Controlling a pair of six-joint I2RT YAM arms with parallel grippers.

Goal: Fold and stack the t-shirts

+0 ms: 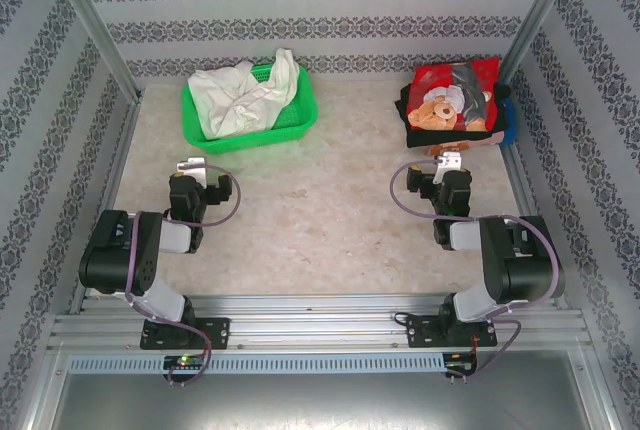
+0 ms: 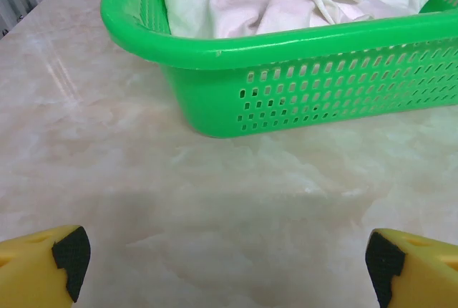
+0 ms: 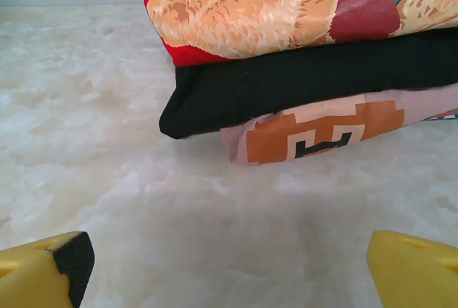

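While the crumpled white cloth t-shirt point(image 1: 243, 90) lies in the green plastic mesh basket point(image 2: 322, 100) far left, the folded stack point(image 1: 455, 110) sits far right.
Red teddy-bear-print t-shirt point(image 3: 272, 7) tops a black one point(image 3: 308, 82); bare marble-look table point(image 1: 320, 230) lies between. Left gripper point(image 2: 229, 268) and right gripper point(image 3: 229, 268) both gape wide, empty.

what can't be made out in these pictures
- Top view: anything under the crumpled white shirt, which partly fills the green basket.
- Top view: blue shirt, mostly hidden under the red teddy shirt.
- Right wrist view: the stack, its top and right side cut off by frame edges.
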